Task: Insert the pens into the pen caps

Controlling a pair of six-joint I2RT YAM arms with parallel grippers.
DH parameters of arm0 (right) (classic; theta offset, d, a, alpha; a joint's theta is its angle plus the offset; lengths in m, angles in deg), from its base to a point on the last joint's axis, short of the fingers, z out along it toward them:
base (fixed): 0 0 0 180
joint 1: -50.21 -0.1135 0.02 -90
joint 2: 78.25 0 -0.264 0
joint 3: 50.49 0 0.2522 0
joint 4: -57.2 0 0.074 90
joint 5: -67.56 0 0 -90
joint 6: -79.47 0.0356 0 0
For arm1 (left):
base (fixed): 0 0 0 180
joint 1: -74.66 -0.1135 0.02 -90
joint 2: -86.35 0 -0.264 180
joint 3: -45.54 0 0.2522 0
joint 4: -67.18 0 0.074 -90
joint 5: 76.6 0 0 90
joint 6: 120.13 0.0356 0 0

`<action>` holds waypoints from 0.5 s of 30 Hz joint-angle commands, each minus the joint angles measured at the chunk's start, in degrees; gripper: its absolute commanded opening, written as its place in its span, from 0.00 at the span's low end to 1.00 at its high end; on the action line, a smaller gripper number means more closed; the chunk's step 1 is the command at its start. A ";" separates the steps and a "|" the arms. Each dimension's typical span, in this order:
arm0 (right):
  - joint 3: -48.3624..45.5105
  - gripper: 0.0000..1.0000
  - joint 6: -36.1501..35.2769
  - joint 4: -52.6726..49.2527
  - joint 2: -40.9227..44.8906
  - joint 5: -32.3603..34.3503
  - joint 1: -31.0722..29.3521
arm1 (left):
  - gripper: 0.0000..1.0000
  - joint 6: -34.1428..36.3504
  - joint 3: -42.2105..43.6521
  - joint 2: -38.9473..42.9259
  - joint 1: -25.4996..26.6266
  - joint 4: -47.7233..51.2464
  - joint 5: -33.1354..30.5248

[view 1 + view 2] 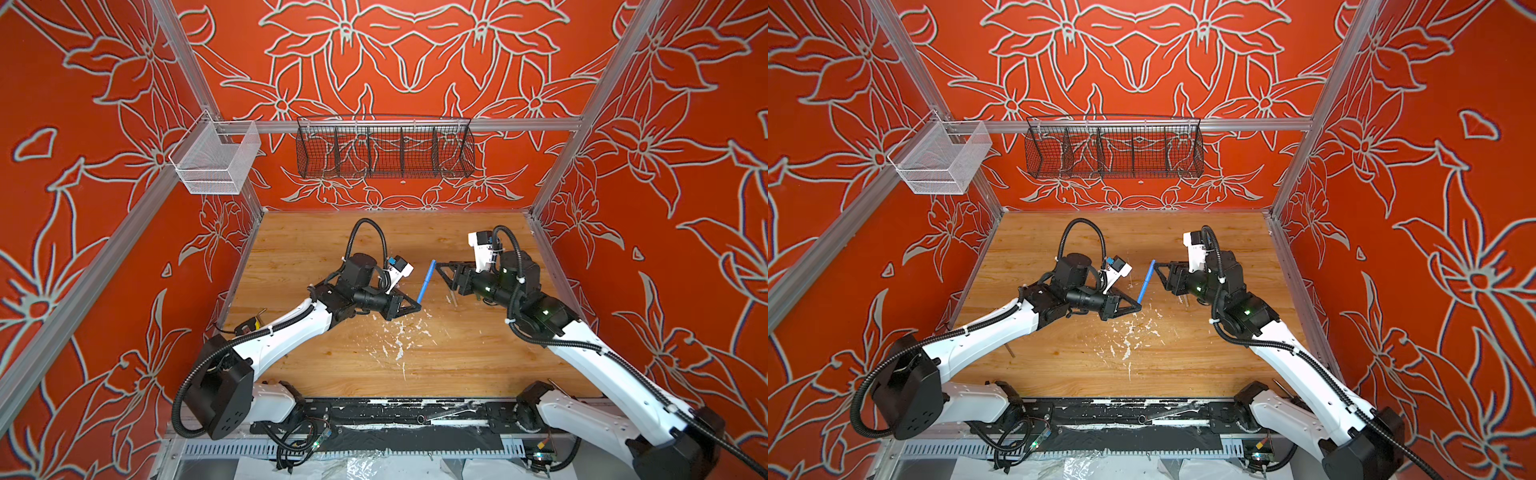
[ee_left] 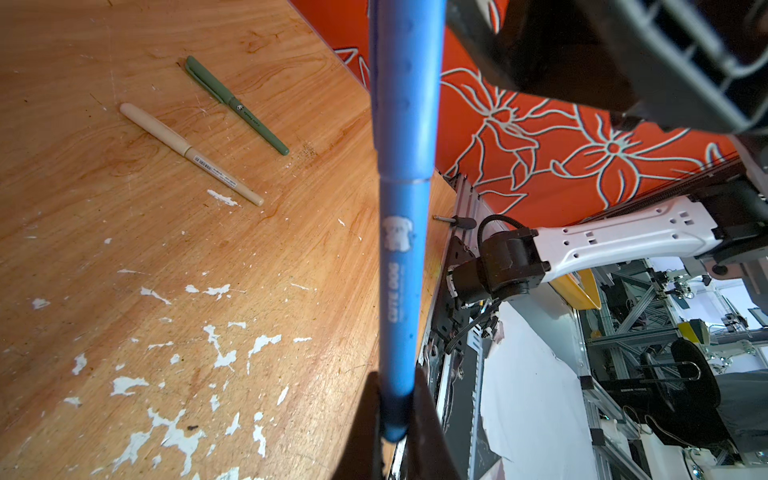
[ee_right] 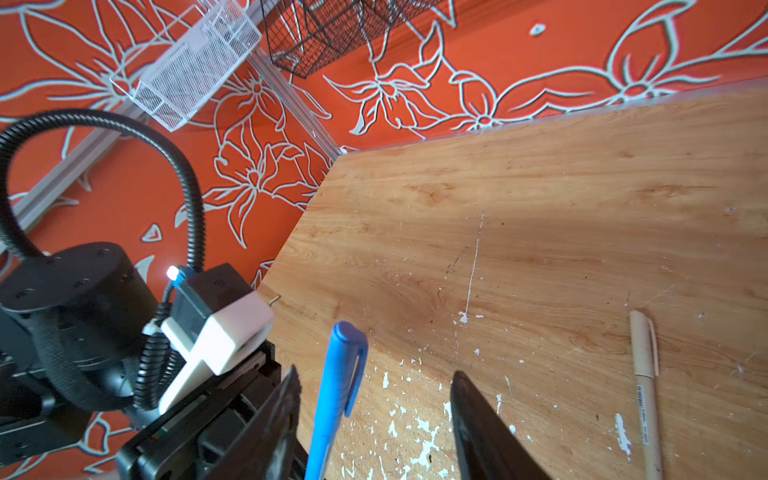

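Note:
My left gripper (image 2: 395, 415) (image 1: 417, 306) is shut on the lower end of the blue pen (image 2: 401, 270) (image 1: 424, 286) (image 1: 1144, 286), holding it slanted up above the table. The blue cap (image 2: 405, 83) (image 3: 345, 365) sits on the pen's upper end. My right gripper (image 3: 376, 374) (image 1: 440, 268) stands open just short of that cap. A beige pen (image 2: 224, 178) (image 3: 646, 399) with its beige cap (image 2: 156, 129) on, and an olive green pen (image 2: 262, 129) with its green cap (image 2: 208, 81) on, lie on the wood near the right arm.
A white mesh basket (image 1: 216, 162) hangs on the left side rail, and a black wire basket (image 1: 384, 147) on the back rail. Chipped white paint marks (image 1: 399, 336) dot the wooden table (image 1: 332, 232). A small dark-handled tool (image 2: 455, 221) lies at the table's edge.

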 commanded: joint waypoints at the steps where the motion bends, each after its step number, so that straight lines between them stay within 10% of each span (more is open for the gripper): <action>1: 1.64 0.59 -3.20 3.33 -0.97 -3.07 0.17 | 0.00 1.14 0.25 1.09 0.41 -0.77 1.63; 15: 4.05 0.60 -4.30 5.91 -6.53 -6.98 0.31 | 0.00 1.21 0.46 0.65 1.35 -2.17 2.77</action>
